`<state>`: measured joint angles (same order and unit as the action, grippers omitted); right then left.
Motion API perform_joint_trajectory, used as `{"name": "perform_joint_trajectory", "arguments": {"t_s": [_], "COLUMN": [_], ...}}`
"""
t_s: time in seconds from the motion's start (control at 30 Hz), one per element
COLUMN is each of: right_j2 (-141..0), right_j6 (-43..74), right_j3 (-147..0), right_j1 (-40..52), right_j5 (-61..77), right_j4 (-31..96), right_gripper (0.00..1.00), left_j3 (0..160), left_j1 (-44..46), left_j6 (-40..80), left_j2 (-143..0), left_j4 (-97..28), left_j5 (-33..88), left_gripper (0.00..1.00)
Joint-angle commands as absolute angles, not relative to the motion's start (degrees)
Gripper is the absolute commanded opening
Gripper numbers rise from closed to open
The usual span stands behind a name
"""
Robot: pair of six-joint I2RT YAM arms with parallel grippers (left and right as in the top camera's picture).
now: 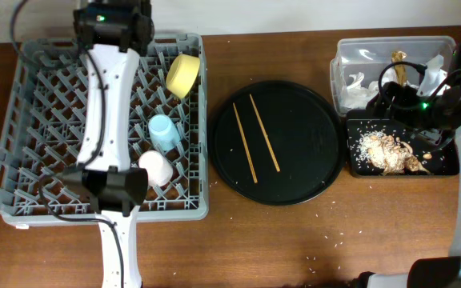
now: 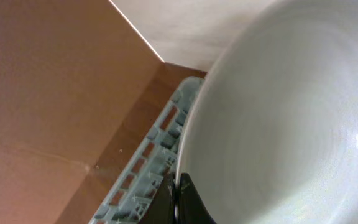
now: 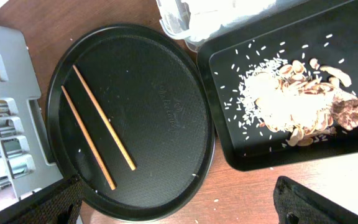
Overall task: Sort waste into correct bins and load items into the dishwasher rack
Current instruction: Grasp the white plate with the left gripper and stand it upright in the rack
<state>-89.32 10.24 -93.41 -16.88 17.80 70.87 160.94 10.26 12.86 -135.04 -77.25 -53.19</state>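
Plate (image 2: 278,118), pale grey, sits clamped by its rim in our left gripper's (image 2: 178,199) jaws over the rack's (image 1: 46,160) far edge, that arm stretched right across the rack. Our right gripper (image 3: 179,208) hovers by the black tray (image 3: 353,37) and clear tub (image 1: 350,56), jaws apart.

plate (image 2: 278,124) mostly beyond view's edge

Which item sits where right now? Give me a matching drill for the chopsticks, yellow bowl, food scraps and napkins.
Items:
1. chopsticks
2. yellow bowl
3. food scraps
4. napkins

Places:
A. clear tub
B. grey rack
C. round black tray
D. rectangular black tray

Pairs: 1-C, 2-B, 3-D, 4-A
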Motion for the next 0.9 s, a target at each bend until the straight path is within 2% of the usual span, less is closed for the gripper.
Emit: {"name": "perform_joint_trajectory", "arguments": {"t_s": [0.0,0.17,0.53,0.57,0.6,0.67,0.77,0.87], "right_j2": [-89.5,-89.5,-89.5,-89.5,-89.5,-89.5,-89.5,-89.5], "right_j6": [9.6,9.6,9.6,9.6,9.6,9.6,9.6,9.6], "right_j3": [-93.2,-93.2,-93.2,-93.2,-93.2,-93.2,-93.2,-93.2], "right_j1": [-16.8,-16.8,-16.8,-16.8,-16.8,-16.8,-16.8,-16.8], "right_j5": [17.3,17.3,17.3,17.3,17.3,17.3,17.3,17.3], "right_j4": [70.9,70.9,70.9,70.9,70.9,70.9,70.9,70.9], "right_gripper": [0.98,0.98,0.99,0.98,0.98,0.98,0.98,0.98], "left_j3": [147.8,141.5,135.0,135.0,135.0,135.6,141.0,143.6], "left_j1": [10.7,11.7,14.0,14.0,14.1,14.8,16.0,20.8], "left_j6": [13.4,13.4,13.4,13.4,13.4,13.4,12.7,9.3], "left_j2": [-135.0,-135.0,-135.0,-135.0,-135.0,-134.8,-132.3,-125.6], "left_j4": [-70.2,-64.8,-62.8,-62.5,-62.3,-61.9,-63.1,-64.8], "left_j5": [-60.9,-60.9,-60.9,-60.9,-60.9,-58.7,-46.6,-29.3], "left_gripper": [0.01,0.01,0.01,0.08,0.34,0.54,0.62,0.62]}}
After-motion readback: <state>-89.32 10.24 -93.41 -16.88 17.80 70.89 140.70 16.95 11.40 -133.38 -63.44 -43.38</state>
